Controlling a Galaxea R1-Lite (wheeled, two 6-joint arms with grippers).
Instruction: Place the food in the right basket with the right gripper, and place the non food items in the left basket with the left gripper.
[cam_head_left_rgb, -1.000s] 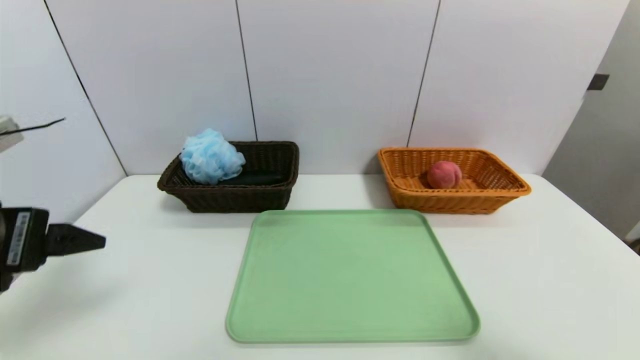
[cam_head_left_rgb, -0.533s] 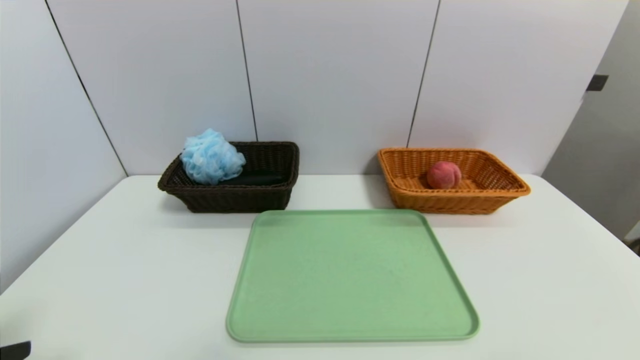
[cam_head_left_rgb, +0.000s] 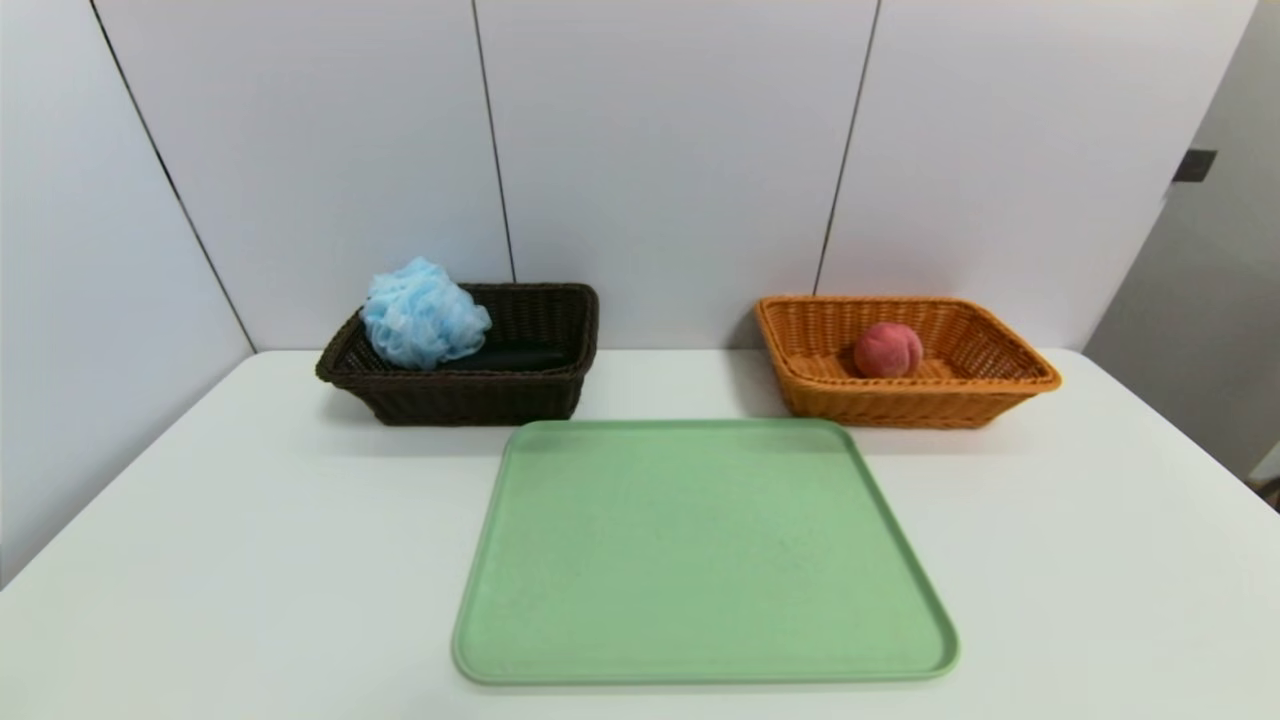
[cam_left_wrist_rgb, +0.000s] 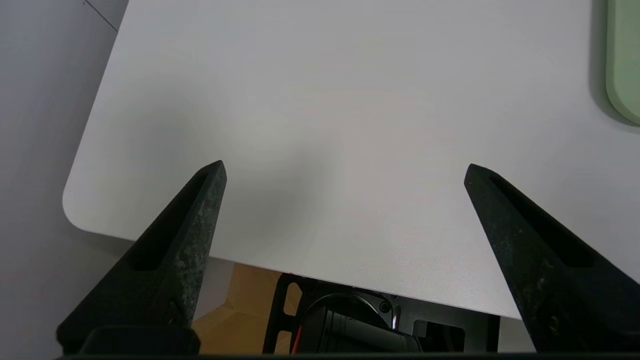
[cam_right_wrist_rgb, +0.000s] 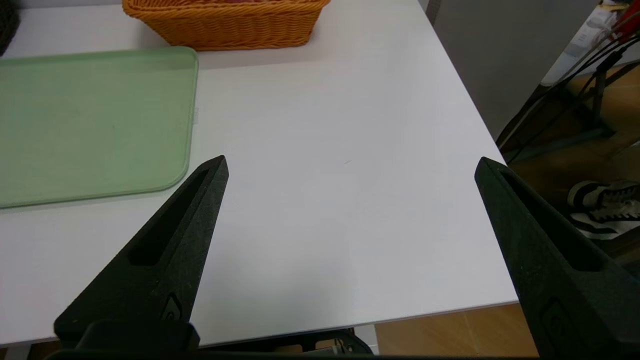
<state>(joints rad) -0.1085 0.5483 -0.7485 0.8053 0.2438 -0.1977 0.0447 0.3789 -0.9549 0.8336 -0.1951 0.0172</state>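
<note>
Sorting looks finished: peach (cam_head_left_rgb: 888, 350) sits in orange basket (cam_head_left_rgb: 1000, 385) at table's (cam_head_left_rgb: 250, 520) far right, pouf (cam_head_left_rgb: 422, 313) and black cloth (cam_head_left_rgb: 520, 358) in dark basket (cam_head_left_rgb: 470, 400) far left; left gripper (cam_left_wrist_rgb: 345, 167) and right gripper (cam_right_wrist_rgb: 350, 162) hang wide, empty, over near corners.

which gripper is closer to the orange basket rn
Right. The right gripper hangs open over the table's right front edge, with the orange basket ahead of it past the green tray. The left gripper hangs open at the opposite front corner.
</note>
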